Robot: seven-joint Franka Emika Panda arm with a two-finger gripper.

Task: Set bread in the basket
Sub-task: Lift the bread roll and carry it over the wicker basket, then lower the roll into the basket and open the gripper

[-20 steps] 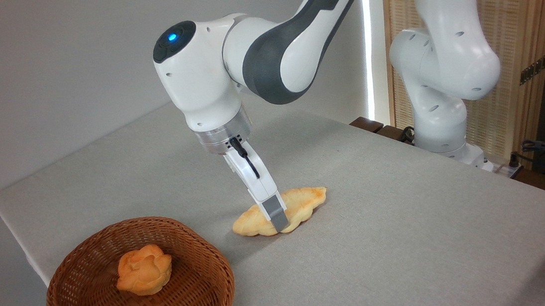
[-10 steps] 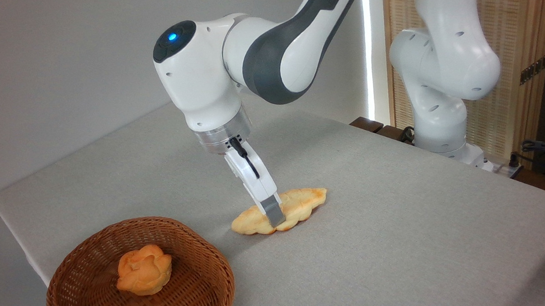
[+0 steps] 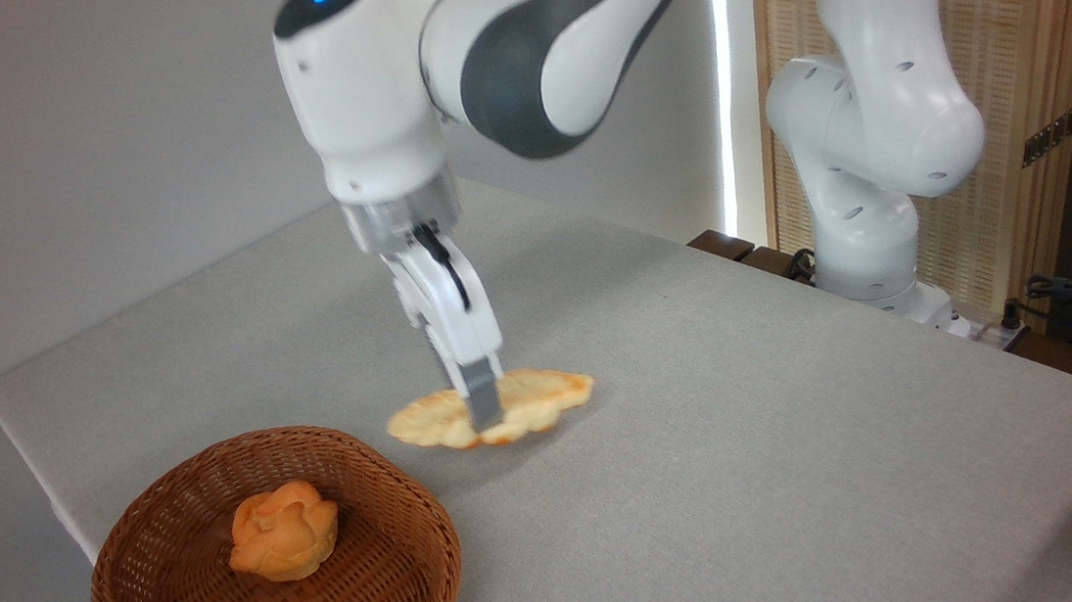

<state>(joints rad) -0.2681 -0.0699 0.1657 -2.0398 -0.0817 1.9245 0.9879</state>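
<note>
Clamping the bread [image 3: 526, 402] at its middle, the gripper [image 3: 485, 414] has its jaws closed on the loaf and holds it roughly level, clear of the grey table [image 3: 754, 418], with a faint shadow on the cloth beneath. The leaf-shaped loaf hangs just beyond the far right rim of the wicker basket [image 3: 418, 509], not over it. Inside the basket sits a small orange flower-shaped bun [image 3: 283, 530].

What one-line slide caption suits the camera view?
The gripper, shut on the bread, carries it just above the table toward the basket holding a bun.
</note>
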